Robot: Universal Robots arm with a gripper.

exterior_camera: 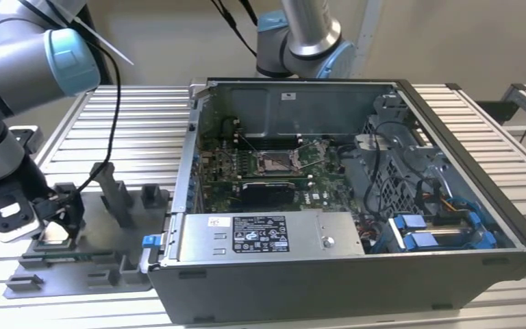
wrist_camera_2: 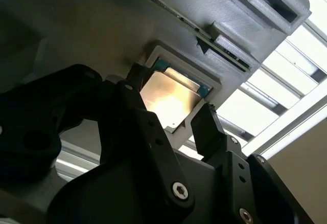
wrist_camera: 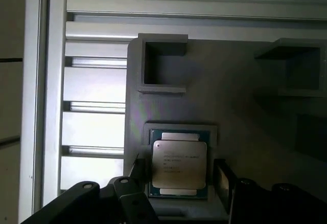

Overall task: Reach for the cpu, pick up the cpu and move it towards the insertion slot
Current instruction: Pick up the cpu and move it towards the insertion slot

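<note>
Gripper (wrist_camera: 180, 172) hovers over the grey fixture plate (wrist_camera: 240, 96) at the exterior view's left, fingers (wrist_camera: 223, 180) spread, straddling the cpu (wrist_camera: 179, 163) in its nest, not gripping.

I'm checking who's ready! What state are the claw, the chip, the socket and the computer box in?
Small pale silver square cpu: lying flat in its grey holder, not lifted.
Black two-fingered gripper: open, straddling the cpu.
Silver-framed square insertion slot: dark centre, no chip in it.
Dark grey metal computer case: side open, insides showing.
</note>
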